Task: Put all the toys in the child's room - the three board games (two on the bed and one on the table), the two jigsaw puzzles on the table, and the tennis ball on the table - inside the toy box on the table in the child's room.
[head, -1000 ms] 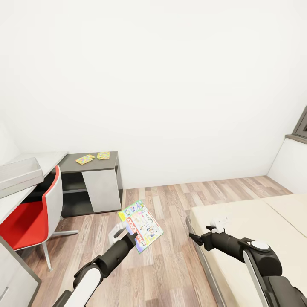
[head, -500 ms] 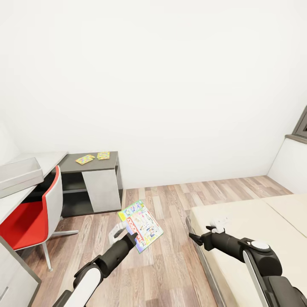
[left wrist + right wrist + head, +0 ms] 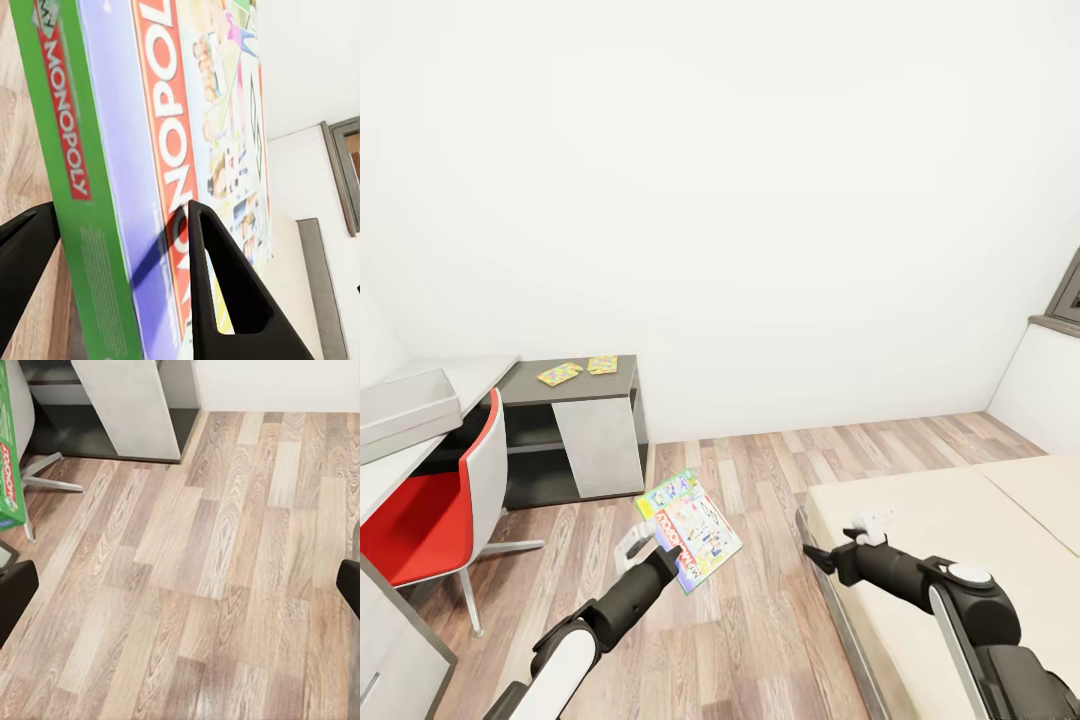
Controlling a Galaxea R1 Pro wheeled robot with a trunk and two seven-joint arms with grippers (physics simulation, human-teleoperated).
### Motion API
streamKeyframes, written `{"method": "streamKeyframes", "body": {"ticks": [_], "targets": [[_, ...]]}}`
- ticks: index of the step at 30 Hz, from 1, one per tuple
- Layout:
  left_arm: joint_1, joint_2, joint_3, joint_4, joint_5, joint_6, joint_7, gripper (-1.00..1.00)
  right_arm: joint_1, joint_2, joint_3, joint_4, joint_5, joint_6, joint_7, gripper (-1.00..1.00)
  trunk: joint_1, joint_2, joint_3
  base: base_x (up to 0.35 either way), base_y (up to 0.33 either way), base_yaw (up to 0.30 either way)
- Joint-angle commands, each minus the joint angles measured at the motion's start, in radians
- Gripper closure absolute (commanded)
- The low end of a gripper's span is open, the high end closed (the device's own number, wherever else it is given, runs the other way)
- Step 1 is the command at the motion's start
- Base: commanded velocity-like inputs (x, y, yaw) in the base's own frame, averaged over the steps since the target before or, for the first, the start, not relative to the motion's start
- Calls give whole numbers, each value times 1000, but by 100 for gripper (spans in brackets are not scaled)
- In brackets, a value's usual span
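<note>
Green-edged board game (image 3: 689,530) tilted in left gripper (image 3: 643,545), long axis floorward

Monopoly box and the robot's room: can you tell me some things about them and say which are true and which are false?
1. The left gripper holds the Monopoly box. True.
2. The Monopoly box lies on the bed. False: it is held in the air over the floor.
3. Two jigsaw puzzles lie on the dark cabinet top. True.
4. The right gripper carries a ball. False: it is open and empty.
5. The chair has a blue seat. False: it is red.
</note>
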Motion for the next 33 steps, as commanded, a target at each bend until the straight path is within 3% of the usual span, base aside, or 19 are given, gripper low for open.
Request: {"method": "streamKeyframes", "body": {"ticks": [1,15,19,21,24,25,27,29,30,33], "targets": [[-1,1,-2,-2,9,1,10,100,-1,0,-1,-1,9,3,9,-100,1,-2,-2,0,0,0],[-1,5,-8,3,10,7,-2,100,-9,1,-6,-2,8,13,9,-100,1,-2,-2,0,0,0],[-5,25,-4,-22,14,30,-10,100,-16,-6,-7,-2,8,21,12,-100,1,-2,-2,0,0,0],[-17,50,1,-48,19,68,-18,100,-28,-10,-15,-2,8,35,14,-100,1,-2,-2,5,0,0],[-77,80,24,-79,25,155,-21,100,-50,-17,-59,-2,8,100,15,-100,1,-2,-2,87,0,0],[-77,80,24,-79,25,155,-21,100,-50,-17,-59,-2,8,100,15,-100,1,-2,-2,134,0,0],[-135,90,43,-92,29,222,-17,100,-68,-21,-96,-2,8,175,17,-100,1,-2,-2,192,0,0],[-193,89,58,-101,39,280,-10,100,-92,-24,-122,-2,7,238,20,-100,1,-2,-2,245,0,0],[-193,89,58,-101,39,280,-10,100,-92,-24,-122,-2,7,238,20,-100,1,-2,-2,256,0,0],[-260,78,71,-117,63,336,5,100,-125,-27,-149,-2,7,290,21,-100,1,-2,-2,285,0,0]]}}
